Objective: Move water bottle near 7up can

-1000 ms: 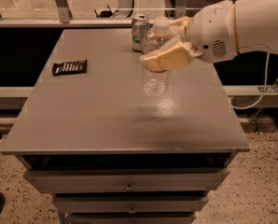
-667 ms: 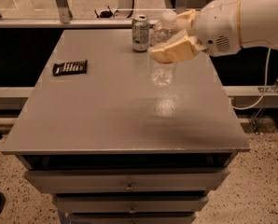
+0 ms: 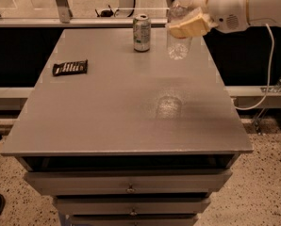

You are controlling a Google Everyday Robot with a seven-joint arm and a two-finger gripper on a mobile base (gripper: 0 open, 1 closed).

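Observation:
The water bottle (image 3: 178,45), clear ribbed plastic with a white cap, hangs upright above the far right part of the grey table (image 3: 107,117). My gripper (image 3: 190,14) comes in from the right and is shut on the bottle's upper part, hiding its label. The 7up can (image 3: 142,32), small and silvery-green, stands upright near the table's far edge, a short way left of the bottle. The bottle's bottom is above the table surface and apart from the can.
A flat dark snack wrapper (image 3: 70,68) lies on the left part of the table. Drawers (image 3: 128,185) sit under the table's front edge. A white cable (image 3: 268,84) hangs at the right. A window sill runs behind the far edge.
My gripper has carried the water bottle up and toward the far edge of the table, to the right of the 7up can. The can and wrapper have not moved.

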